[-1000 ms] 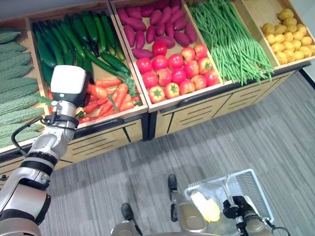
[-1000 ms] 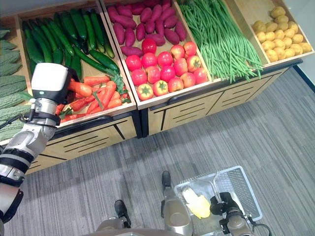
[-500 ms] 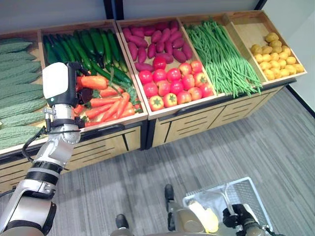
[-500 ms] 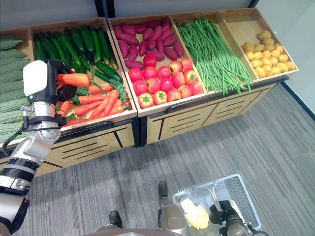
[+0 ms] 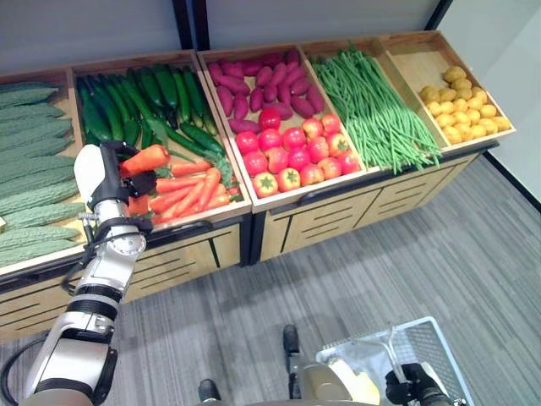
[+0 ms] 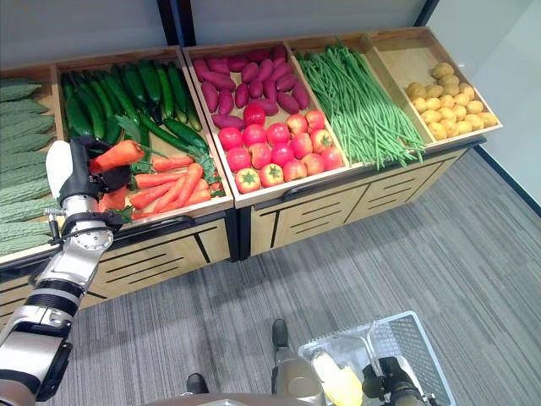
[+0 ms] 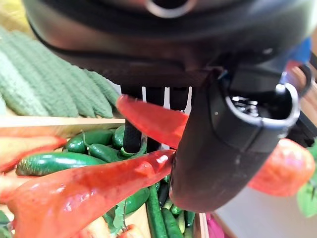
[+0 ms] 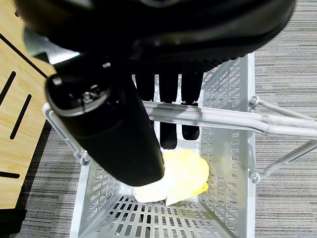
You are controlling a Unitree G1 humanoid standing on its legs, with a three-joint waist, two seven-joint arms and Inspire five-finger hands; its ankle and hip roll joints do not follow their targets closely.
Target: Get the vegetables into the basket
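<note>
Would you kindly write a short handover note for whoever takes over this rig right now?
Left hand: shut on a carrot, held up above the carrot bin.
Right hand: fingers curled round the handle of the white basket, carrying it low at the robot's right side.
Done: one yellow vegetable already lies in the basket; the carrot is picked.
Left: bring the carrot across to the basket and release it, then probably fetch more from the bins.

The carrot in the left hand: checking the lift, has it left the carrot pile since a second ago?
Yes. The carrot, held by the left hand, rose clear of the carrot pile.
</note>
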